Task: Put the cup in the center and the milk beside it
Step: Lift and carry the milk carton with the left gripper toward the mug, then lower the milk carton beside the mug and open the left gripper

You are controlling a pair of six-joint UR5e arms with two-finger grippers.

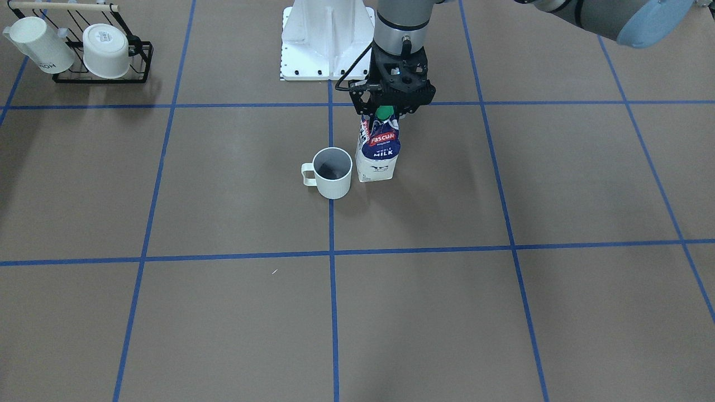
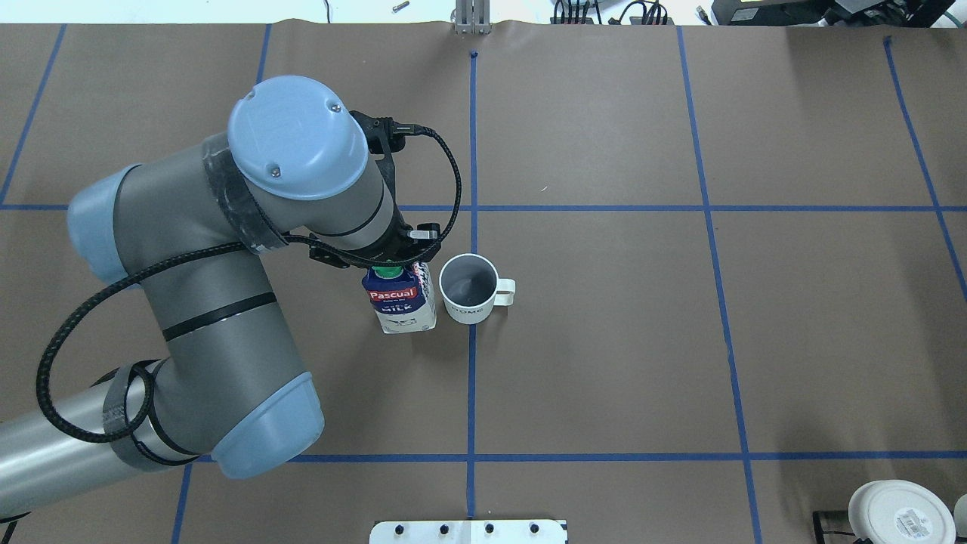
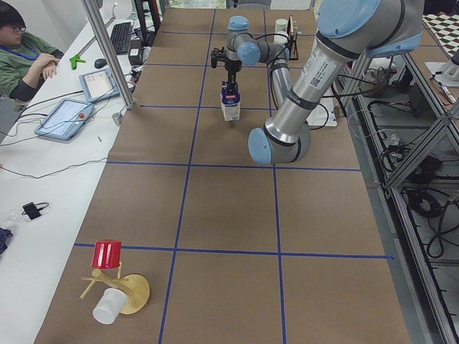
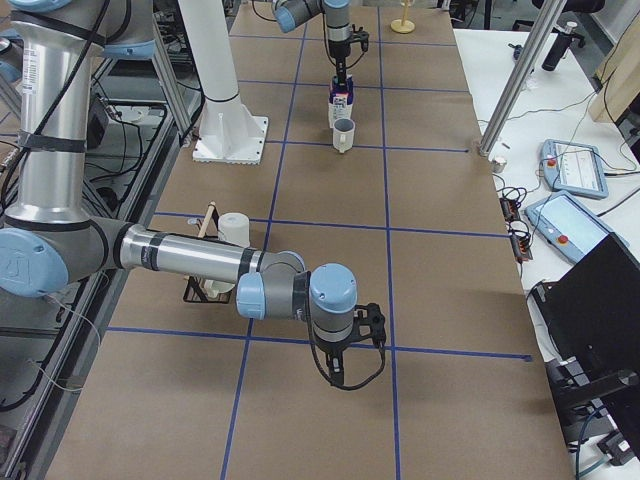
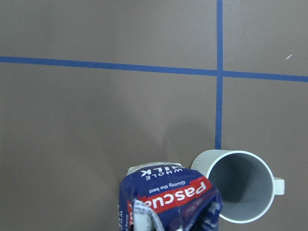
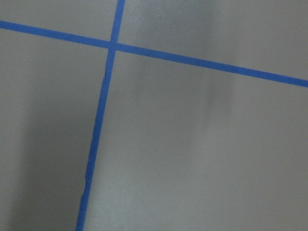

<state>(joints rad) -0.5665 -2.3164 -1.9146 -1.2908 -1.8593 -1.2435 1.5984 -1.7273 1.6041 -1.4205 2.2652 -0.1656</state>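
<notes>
Left arm (image 2: 219, 302): grey tubes, pale-blue domed joint caps (image 2: 298, 136) with small screws, black braided cable (image 2: 455, 177). Left tool (image 1: 383, 114) black. White base (image 1: 327, 39), black bolts (image 1: 296, 71).

Light is bright and even from above, so shadows on my table (image 1: 447, 312) stay soft. My left arm (image 2: 219, 302) drops a faint grey smudge on the brown paper next to the milk (image 1: 377, 156), and the cup (image 1: 333, 181) only gets a thin dark edge at its base. No harsh glare, just mild sheen on my blue caps (image 2: 298, 140). Front and overhead views are crisp. My right wrist view looks soft, dimmer down its left side. In the side views the table's far end is low on detail.
</notes>
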